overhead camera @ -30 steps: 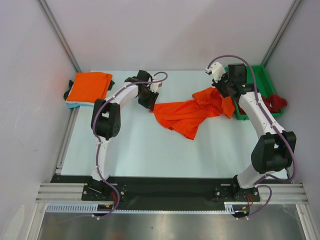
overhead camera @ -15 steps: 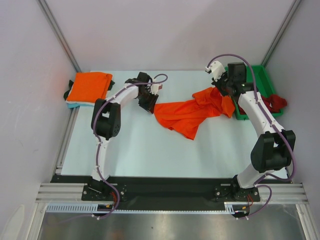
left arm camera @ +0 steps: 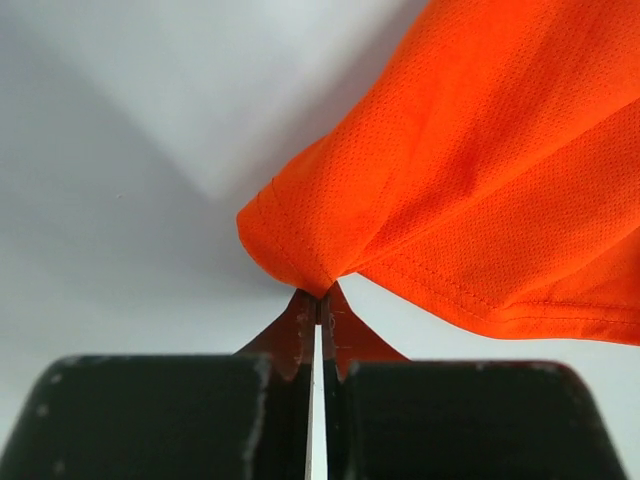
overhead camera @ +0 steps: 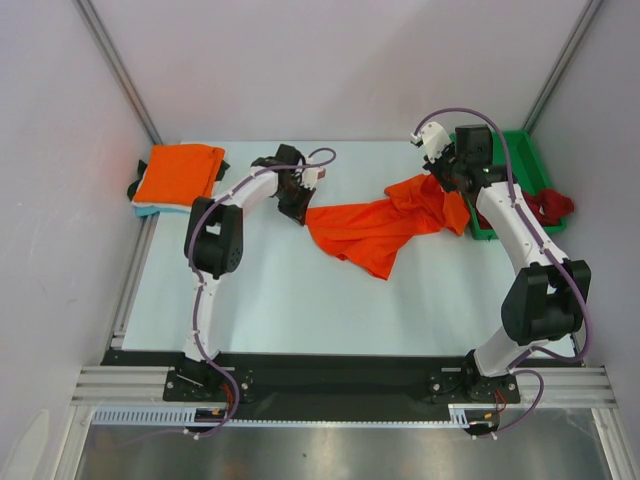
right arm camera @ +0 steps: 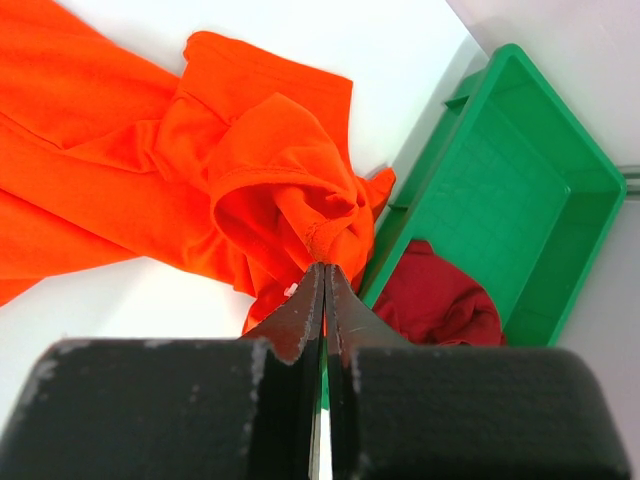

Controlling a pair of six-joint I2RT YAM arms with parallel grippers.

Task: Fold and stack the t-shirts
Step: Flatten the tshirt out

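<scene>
Mid-table, crumpled orange t-shirt (overhead camera: 375,228) spans between both arms: left gripper (left arm camera: 318,297) pinched tight on a hem corner, right gripper (right arm camera: 323,270) pinched tight on bunched fabric beside green tray (right arm camera: 490,185).

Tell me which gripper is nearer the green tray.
Right. The right gripper is shut on the orange shirt just beside the tray; the left gripper pinches the shirt's other end, much farther off.

Loose tee (overhead camera: 375,228) centre, between left gripper (overhead camera: 303,211) at its left corner and right gripper (overhead camera: 438,179) at its right end. Folded stack (overhead camera: 178,172) far left. Tray (overhead camera: 527,160) far right, second tee (overhead camera: 548,206) in its near end.
</scene>
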